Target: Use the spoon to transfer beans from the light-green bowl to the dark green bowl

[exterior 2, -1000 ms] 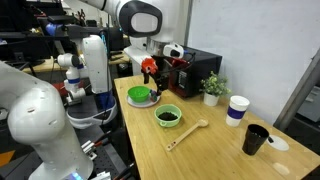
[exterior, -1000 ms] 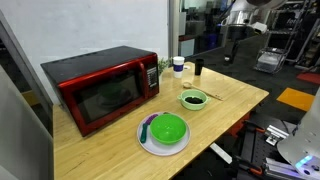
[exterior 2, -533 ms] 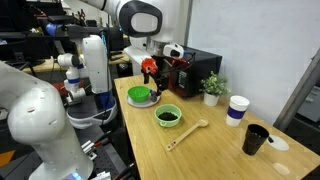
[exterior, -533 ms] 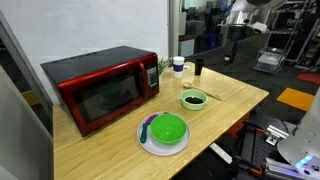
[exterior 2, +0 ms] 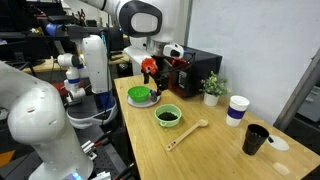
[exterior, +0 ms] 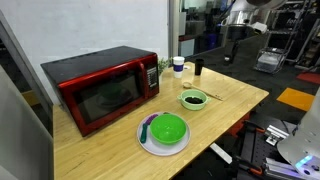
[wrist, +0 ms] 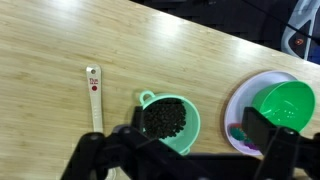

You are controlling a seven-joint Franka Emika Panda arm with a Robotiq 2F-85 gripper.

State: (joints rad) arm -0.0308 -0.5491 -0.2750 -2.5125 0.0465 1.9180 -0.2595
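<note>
While the claw [wrist: 192, 145] hangs high over the table with nothing in it, I read the wrist view from its left edge across. Outside the claw's finger on that side, well clear of it, lies the spoon [wrist: 93, 100], flat on the wood with its length running away from the camera. It looks like pale wood or bamboo: light, stiff and thin, so it sits low against the tabletop and could skate if I nudge it sideways. I would take it on the handle, around the middle, jaws across its width. I can tell from here that the lower end in the view is the scoop.

Next across, almost directly under the claw and between its fingers, is the light-green bowl [wrist: 195, 122], with the beans [wrist: 165, 118] heaped dark inside. The bowl is small and probably light, so a clumsy dig with the spoon could push it along. The beans are loose and will roll off a tilted scoop.

Beyond the other finger sits a white plate [wrist: 240, 105] carrying the dark green bowl [wrist: 285, 105], which is broad and an easy target.

The claw itself is spread as wide as it goes. Both fingers [wrist: 255, 130] show dark at the bottom of the wrist view, touching nothing.
</note>
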